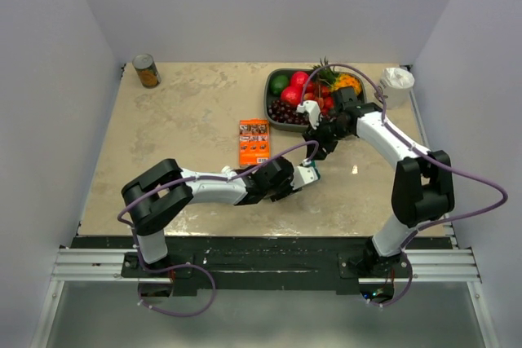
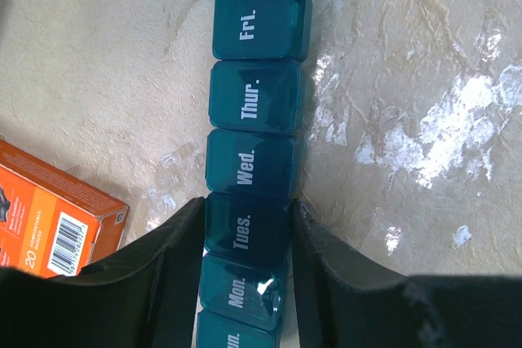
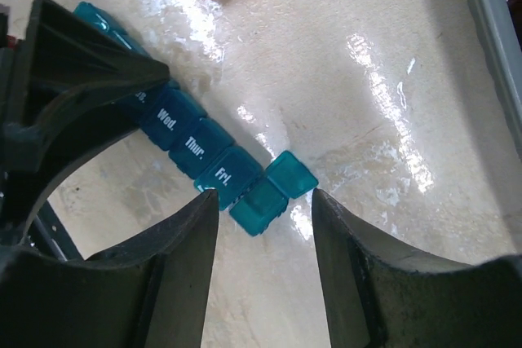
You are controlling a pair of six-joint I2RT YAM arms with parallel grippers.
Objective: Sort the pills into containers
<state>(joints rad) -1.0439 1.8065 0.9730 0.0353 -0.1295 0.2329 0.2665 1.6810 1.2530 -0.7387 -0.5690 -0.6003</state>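
Note:
The teal pill organizer (image 2: 253,103) lies on the table, its lids marked Fri., Thur., Wed., Tues. and Mon. My left gripper (image 2: 247,205) is shut on it, one finger on each side of the Tues. compartment. In the top view the left gripper (image 1: 307,174) is at the table's middle, with the right gripper (image 1: 318,143) just behind it. My right gripper (image 3: 265,195) is open and hovers over the strip's far end. The end compartment (image 3: 259,205) past Fri. is open, its lid (image 3: 291,174) flipped out sideways. No loose pills show.
An orange box (image 1: 254,141) lies just left of the grippers and shows in the left wrist view (image 2: 57,218). A grey fruit tray (image 1: 269,95) stands at the back right. A tin can (image 1: 146,70) is at the back left, and a white object (image 1: 397,83) at the back right corner.

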